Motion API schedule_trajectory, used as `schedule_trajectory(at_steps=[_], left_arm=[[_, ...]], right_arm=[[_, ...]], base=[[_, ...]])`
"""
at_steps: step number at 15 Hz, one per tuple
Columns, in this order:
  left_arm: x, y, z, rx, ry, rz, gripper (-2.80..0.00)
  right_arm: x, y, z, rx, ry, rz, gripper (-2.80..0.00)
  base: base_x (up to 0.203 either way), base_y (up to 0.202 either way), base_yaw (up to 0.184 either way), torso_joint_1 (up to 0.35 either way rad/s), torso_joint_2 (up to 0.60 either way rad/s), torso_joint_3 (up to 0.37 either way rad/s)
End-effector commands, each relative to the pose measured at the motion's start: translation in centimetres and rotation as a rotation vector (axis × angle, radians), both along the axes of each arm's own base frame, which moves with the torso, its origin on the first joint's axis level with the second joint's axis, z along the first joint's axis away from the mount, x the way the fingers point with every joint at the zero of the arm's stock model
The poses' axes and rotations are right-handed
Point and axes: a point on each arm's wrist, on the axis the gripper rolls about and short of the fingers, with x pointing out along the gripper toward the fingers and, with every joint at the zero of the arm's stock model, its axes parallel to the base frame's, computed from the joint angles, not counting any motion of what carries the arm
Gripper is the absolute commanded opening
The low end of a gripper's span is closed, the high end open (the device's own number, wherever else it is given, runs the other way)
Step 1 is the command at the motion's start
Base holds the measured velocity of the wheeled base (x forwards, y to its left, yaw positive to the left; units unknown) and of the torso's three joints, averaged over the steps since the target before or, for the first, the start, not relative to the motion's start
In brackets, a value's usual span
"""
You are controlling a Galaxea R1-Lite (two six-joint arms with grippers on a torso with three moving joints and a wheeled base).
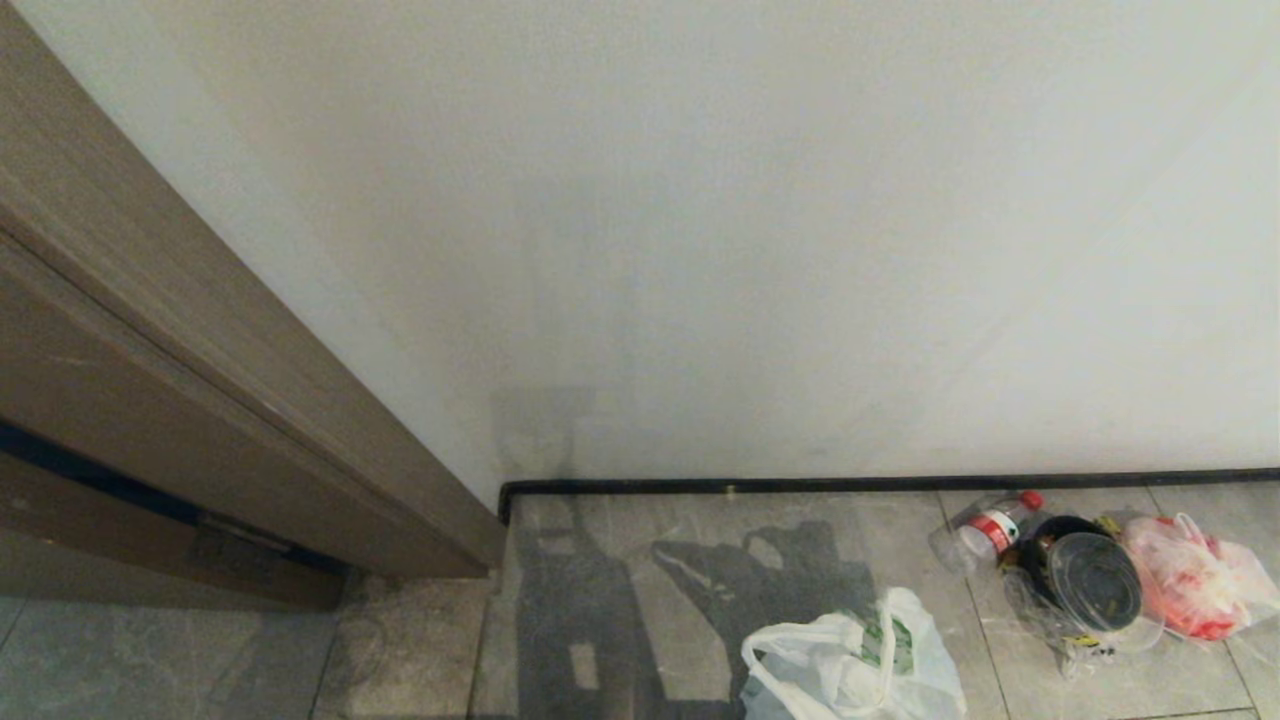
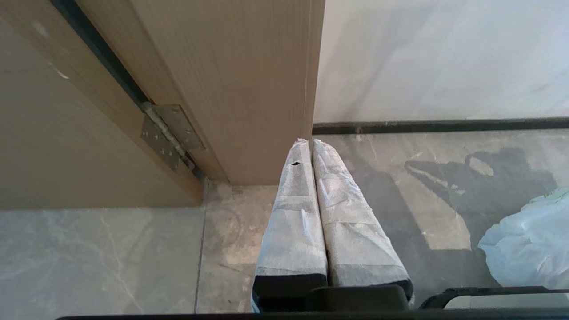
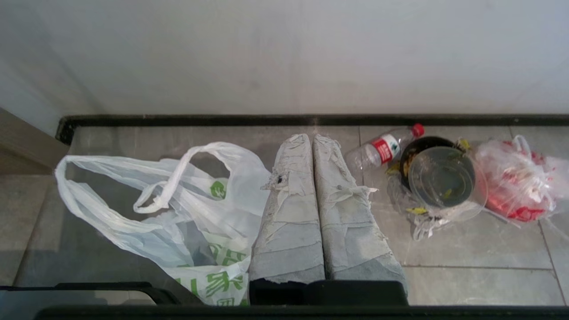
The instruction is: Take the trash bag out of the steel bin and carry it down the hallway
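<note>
The trash bag, thin white plastic with green print, lies slack on the hallway floor tiles near the wall, its loop handles spread loose. An edge of the bag also shows in the left wrist view. My right gripper hangs beside the bag, shut, with nothing between its taped fingers. My left gripper is shut and empty, pointing at the foot of a wooden door frame. Neither gripper shows in the head view. The steel bin is out of view.
Against the black baseboard lie a red-capped plastic bottle, a black bowl with a clear lid and a clear bag with red contents. A brown door with a hinge stands on the left. White wall ahead.
</note>
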Motion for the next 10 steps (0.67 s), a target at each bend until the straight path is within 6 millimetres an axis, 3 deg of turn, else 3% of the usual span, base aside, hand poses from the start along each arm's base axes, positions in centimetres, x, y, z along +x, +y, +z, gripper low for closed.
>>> schedule_trajectory(at_steps=[1,10], left_arm=[[0.01,0.00,0.00,-0.002,0.001,0.000,-2.80],[0.01,0.00,0.00,-0.006,0.001,0.002,-2.80]], right_arm=[[-0.30,0.00,-0.09,0.000,-0.040,0.000,-2.80],[-0.30,0.00,-0.09,0.000,-0.040,0.000,-2.80]], base=[[0.000,0.000,0.000,0.002,0.00,0.159],[0.000,0.000,0.000,0.002,0.00,0.195]])
